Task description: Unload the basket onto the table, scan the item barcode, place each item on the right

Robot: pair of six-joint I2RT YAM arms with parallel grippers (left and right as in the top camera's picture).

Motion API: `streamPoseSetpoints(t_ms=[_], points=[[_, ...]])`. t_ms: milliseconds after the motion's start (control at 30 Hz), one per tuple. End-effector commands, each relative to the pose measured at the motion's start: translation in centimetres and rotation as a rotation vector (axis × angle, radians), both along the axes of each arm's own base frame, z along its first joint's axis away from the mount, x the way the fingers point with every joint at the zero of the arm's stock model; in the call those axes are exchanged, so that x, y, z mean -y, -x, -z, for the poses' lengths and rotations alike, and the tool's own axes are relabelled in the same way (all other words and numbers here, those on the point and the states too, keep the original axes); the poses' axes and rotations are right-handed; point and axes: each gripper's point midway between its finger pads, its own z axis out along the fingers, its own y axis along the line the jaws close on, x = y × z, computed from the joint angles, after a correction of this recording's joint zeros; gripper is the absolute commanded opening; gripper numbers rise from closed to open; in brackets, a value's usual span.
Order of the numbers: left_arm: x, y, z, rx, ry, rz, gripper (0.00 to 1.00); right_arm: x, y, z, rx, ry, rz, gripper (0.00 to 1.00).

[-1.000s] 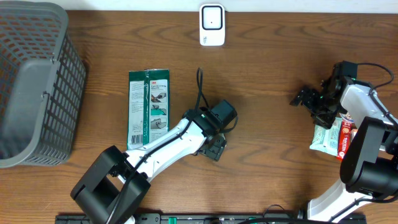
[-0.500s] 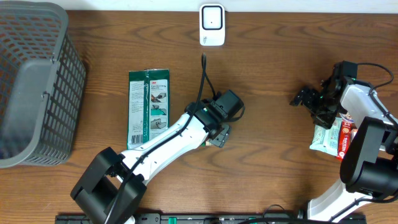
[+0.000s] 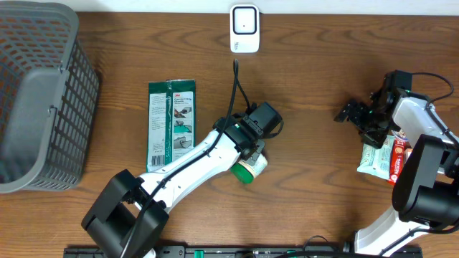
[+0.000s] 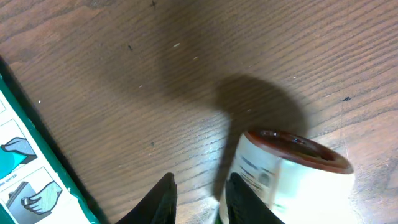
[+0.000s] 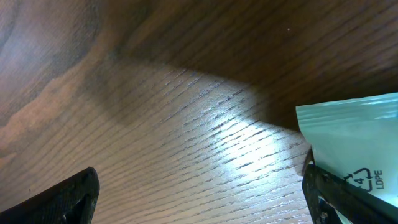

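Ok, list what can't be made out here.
- Left gripper: finger bases cut off by the left wrist view's bottom edge; overhead, its wrist hides them.
- Barcode on the white container: label blurred in the left wrist view; overhead, partly under that gripper.
- Print on the red packet: too small overhead, right arm overlapping.
- Pale green pouch: cut by the right wrist view's edge.

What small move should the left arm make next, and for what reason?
Probably open the left gripper wider and shift it toward the white bottle: its fingers stand close together over bare table, and the bottle lies beside them, not between.
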Motion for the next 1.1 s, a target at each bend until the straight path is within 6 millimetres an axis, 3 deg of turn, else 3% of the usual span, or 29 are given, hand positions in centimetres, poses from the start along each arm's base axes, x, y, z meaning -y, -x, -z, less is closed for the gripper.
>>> streamPoseSetpoints(t_ms=[0,200,333,567,667,900,967,1067], points=[[0.0,-0.4,-0.5,0.017,-0.006,-0.002,0.27,0.4,-0.7,-1.2,0.038,0.024,-0.010,0.99],[2.6,2.4,-0.2,-0.142,0.139,0.058,0.20,0.4,-0.7,-1.2,0.038,0.024,-0.010,0.99],[2.7,3.3,-0.1,-0.185,0.148,0.065,0.20,0.4,-0.7,-1.2,0.038,0.024,-0.010,0.99],[2.6,3.3,-0.1,-0.185,0.146,0.065,0.20,0.4,-0.7,-1.2,0.038,0.024,-0.010,0.99],[3.4,2.7,-0.3,-0.161,0.177,0.070,0.20,0.4,-0.7,-1.2,0.038,0.024,-0.010,0.99],[6.2,4.2,-1.2,-0.247,0.328,0.130,0.20,0.4,-0.7,-1.2,0.038,0.024,-0.010,0.99],[6.3,4.0,-1.2,-0.240,0.332,0.132,0.19,0.4,-0.7,-1.2,0.038,0.024,-0.010,0.99],[6.6,3.3,-1.6,-0.208,0.343,0.132,0.08,0.4,-0.7,-1.2,0.039,0.024,-0.010,0.99]])
